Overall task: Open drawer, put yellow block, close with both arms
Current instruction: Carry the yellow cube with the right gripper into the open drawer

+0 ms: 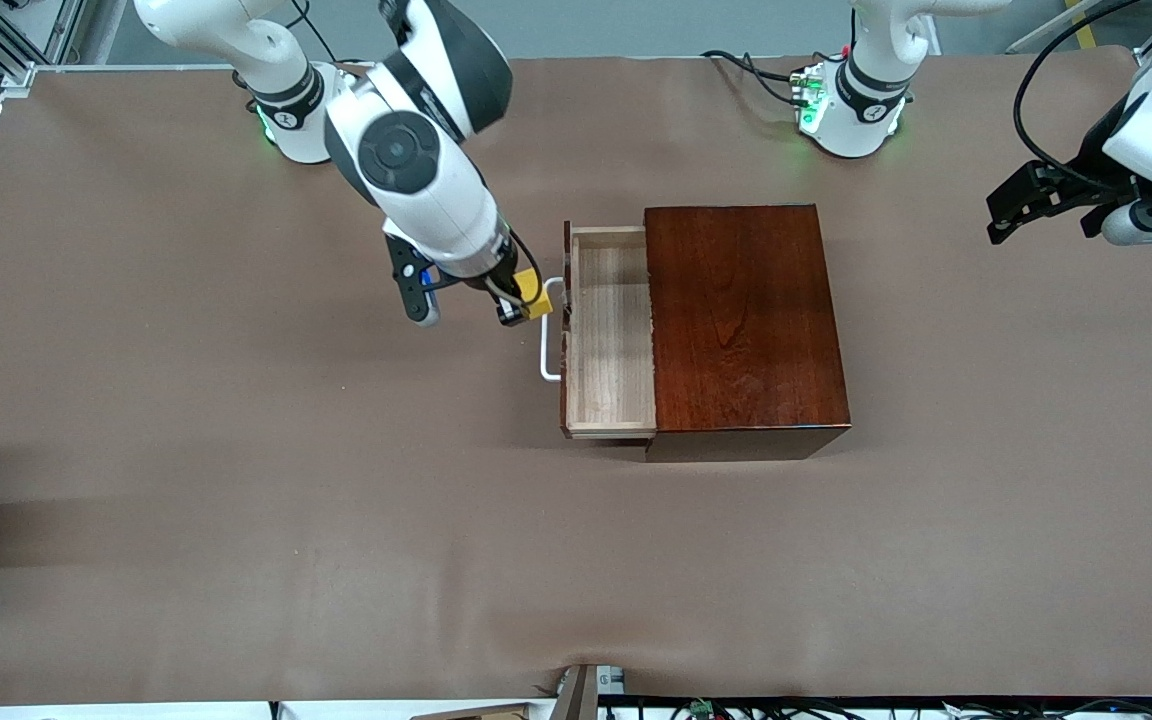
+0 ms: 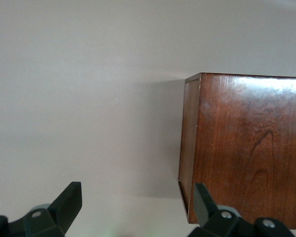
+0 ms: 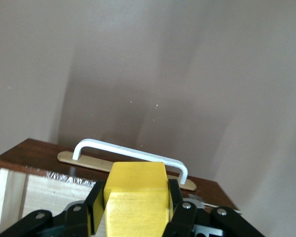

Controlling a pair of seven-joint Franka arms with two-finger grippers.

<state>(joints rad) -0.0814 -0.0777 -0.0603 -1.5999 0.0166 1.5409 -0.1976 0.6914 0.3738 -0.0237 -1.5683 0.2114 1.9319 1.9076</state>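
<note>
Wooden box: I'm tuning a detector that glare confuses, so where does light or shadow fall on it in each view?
Front view: the wooden box has an evenly lit, glossy top and casts a narrow shadow toward the camera. Left wrist view: pale glare streaks its top; its side panel is shaded.

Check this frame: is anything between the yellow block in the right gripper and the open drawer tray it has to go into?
Nothing visible blocks it. The right gripper holds the yellow block over the white handle, right beside the pulled-out drawer, whose tray looks bare. The left gripper waits open toward the left arm's end of the table, away from the dark box.
</note>
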